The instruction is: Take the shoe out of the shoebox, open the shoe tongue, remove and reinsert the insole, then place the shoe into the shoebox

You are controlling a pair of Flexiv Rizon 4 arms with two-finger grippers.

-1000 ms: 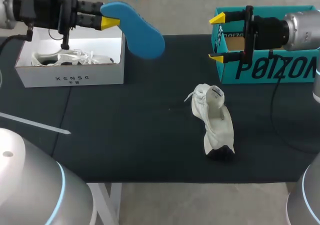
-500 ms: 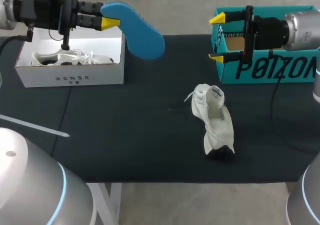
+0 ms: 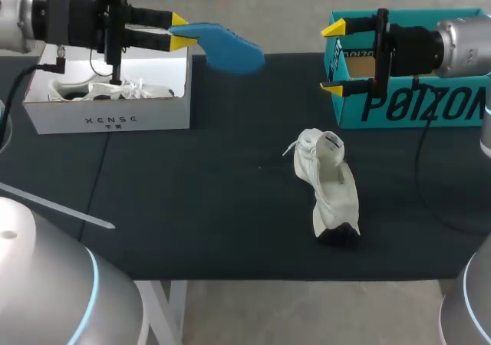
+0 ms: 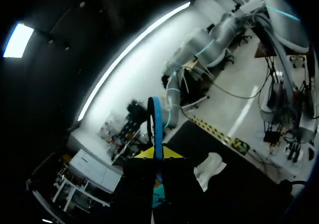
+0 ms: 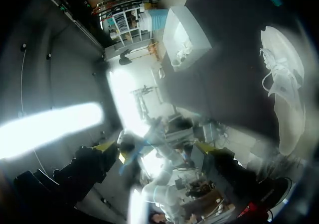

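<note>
My left gripper (image 3: 179, 37) is shut on the heel end of a blue insole (image 3: 228, 46), holding it in the air beside the white box. In the left wrist view the insole (image 4: 156, 127) shows edge-on, rising from between the yellow tips of the gripper (image 4: 158, 154). The white shoe (image 3: 330, 184) lies on the black mat near the middle, tongue pulled up, apart from both grippers. It also shows in the right wrist view as the shoe (image 5: 283, 92). My right gripper (image 3: 333, 59) hangs open and empty in front of the teal shoebox (image 3: 430, 103).
A white box (image 3: 111, 119) at the back left holds another white shoe (image 3: 107, 90), under my left arm. The same white box (image 5: 187, 35) shows in the right wrist view. The mat's front edge runs a short way in front of the shoe's heel.
My left wrist has turned, so the insole now lies nearly level and thin instead of broad and hanging. The left gripper has shifted a little to the right. The right arm and the shoe have not moved.
</note>
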